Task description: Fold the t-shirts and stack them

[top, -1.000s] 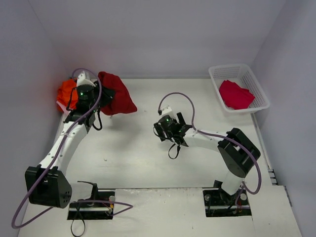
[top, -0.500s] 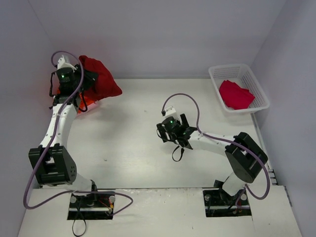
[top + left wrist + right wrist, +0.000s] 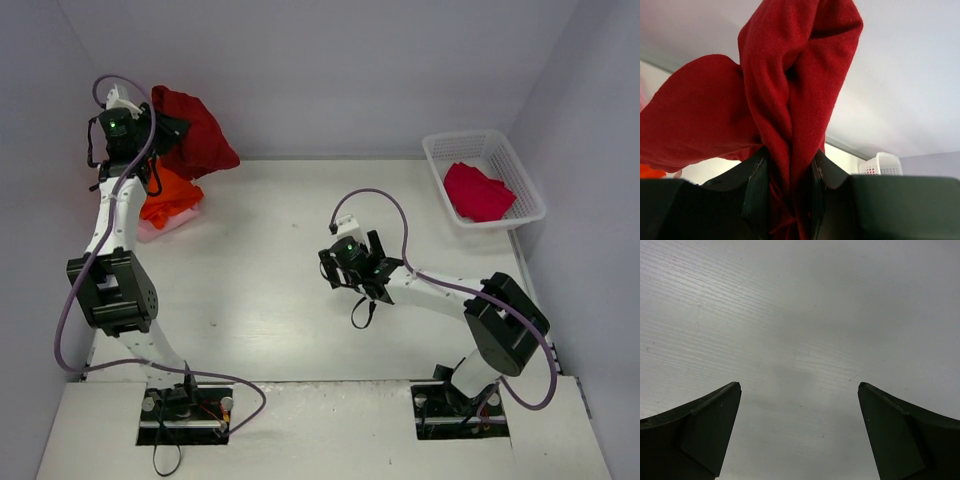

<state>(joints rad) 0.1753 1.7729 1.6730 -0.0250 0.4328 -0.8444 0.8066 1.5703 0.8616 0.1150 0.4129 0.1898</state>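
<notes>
The left gripper (image 3: pixel 785 170) is clamped on a bunched fold of the dark red t-shirt (image 3: pixel 790 75), its jaws pinched close with cloth filling the gap between them. Over the past second this arm has risen a little and moved further into the upper left of the overhead view, carrying the shirt with it. The garment now hangs against the back wall rather than draping over the pile. That lift has uncovered the orange t-shirts (image 3: pixel 165 200), which lie heaped at the table's far left edge just below the raised shirt. I judge that the dark red one has been pulled free of the others and now needs carrying to open table and spreading flat. Whether its lowest edge has cleared the orange heap is hard to tell from above. The shirt is crumpled, not spread. In the wrist view its long axis runs straight up the frame out of the jaws, with a loose lobe billowing to the left. From overhead it trails from the gripper toward the lower right. The right gripper (image 3: pixel 362 272) has barely shifted, its fingers spread wide and holding nothing, low over bare table at centre frame. A crimson t-shirt (image 3: pixel 478 192) sits in the white basket (image 3: pixel 435 150) at the upper right.
</notes>
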